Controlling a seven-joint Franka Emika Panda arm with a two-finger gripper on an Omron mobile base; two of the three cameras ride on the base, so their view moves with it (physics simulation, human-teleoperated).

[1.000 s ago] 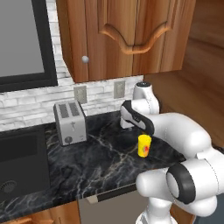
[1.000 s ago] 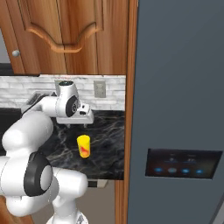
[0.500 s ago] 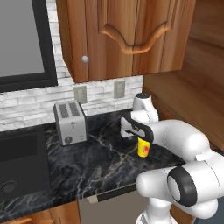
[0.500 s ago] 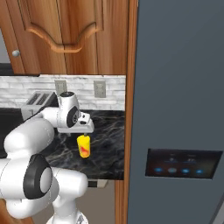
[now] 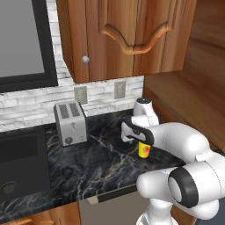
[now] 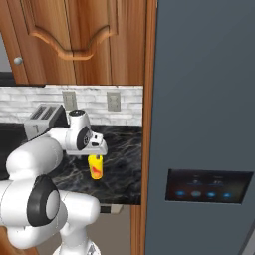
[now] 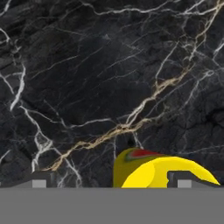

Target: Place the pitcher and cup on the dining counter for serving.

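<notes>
Glossy veined marble countertop (cabinets polished wood).

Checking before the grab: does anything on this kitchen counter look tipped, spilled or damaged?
Nothing stands out. The yellow cup stands upright on the black marble countertop, the toaster sits squarely near the backsplash, and the open pincer is right over the cup.
</notes>
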